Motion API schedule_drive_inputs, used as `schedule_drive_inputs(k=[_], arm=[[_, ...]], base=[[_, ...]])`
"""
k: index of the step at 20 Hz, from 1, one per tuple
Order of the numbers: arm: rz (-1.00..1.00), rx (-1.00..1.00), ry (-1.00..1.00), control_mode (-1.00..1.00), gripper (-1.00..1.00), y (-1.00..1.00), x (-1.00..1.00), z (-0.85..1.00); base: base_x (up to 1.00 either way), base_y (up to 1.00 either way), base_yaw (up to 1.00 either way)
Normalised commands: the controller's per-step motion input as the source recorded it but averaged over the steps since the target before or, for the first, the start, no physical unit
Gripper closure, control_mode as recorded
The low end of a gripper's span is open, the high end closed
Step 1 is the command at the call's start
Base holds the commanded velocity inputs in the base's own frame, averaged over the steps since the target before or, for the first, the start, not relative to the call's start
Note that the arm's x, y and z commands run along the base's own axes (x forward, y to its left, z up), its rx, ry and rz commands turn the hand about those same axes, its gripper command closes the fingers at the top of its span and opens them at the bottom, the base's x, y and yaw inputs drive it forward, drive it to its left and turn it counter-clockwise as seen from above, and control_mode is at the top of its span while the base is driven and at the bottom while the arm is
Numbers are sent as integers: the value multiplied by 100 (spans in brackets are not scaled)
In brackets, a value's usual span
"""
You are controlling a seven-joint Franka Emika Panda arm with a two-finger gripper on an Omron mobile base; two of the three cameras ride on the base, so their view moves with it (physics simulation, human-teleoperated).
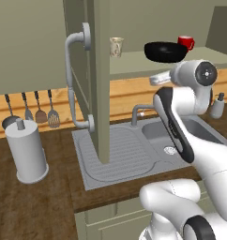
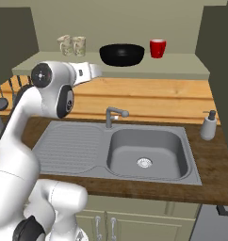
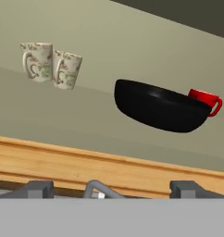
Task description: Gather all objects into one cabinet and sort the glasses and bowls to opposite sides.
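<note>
The gripper [image 3: 112, 189] stands open with nothing between its fingertips, pointed at the cabinet shelf [image 2: 182, 63]. Straight ahead, mid-shelf, sits the black bowl [image 2: 122, 54] — the red mug [image 2: 157, 48] just beside it toward the right end. Two speckled tumblers [image 2: 71, 45] touch each other near the shelf's left end, well apart from the bowl.

Pale grey-green cabinet shelf [image 2: 182, 63], ahead of and above the jaws: two cream speckled tumblers [image 2: 71, 45] with handles, touching, up and to the jaws' left; wide glossy black bowl [image 2: 122, 54] ahead, centre; red mug [image 2: 157, 48] just beyond the bowl's right side.
</note>
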Motion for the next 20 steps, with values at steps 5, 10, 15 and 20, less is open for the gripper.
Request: schedule_drive_inputs(k=[5,10,15,20], arm=[[0,2,4,-100,-100,-27,-19,5],[0,1,1,-100,-100,-26,-11,0],[0,1,1,-100,-100,-21,-1,0],[0,2,0,100,-100,-24,-1,0]], base=[[0,0,0],[0,0,0],[0,0,0],[0,-7,0]])
